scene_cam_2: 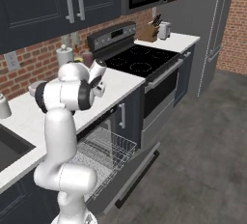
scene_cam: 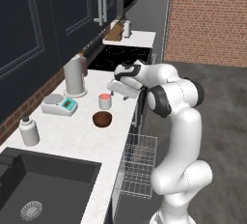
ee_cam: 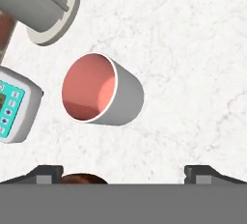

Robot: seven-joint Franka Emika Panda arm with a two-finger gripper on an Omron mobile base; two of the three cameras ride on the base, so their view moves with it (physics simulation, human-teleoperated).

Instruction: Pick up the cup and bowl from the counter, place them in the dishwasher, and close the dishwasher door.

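The cup [scene_cam: 105, 101], pale outside with a salmon-red inside, stands on the white counter [scene_cam: 72, 141]; the dark reddish-brown bowl [scene_cam: 102, 119] sits just in front of it. My gripper [scene_cam: 115, 88] hovers above and slightly right of the cup, apart from it. In the hand view the cup [ee_cam: 101, 90] lies ahead and left of centre, the gripper [ee_cam: 124, 174] is open with nothing between its fingertips [ee_cam: 46, 172], and a sliver of the bowl [ee_cam: 84, 178] shows at the bottom. The dishwasher door [scene_cam_2: 135, 175] hangs open below the pulled-out wire rack [scene_cam_2: 103, 153].
A tall grey canister [scene_cam: 75, 76] and a white scale [scene_cam: 60, 105] stand left of the cup. A soap bottle [scene_cam: 29, 131] is near the black sink [scene_cam: 38, 184]. The cooktop [scene_cam_2: 140, 59] lies further along, with a knife block [scene_cam: 116, 31] beyond it.
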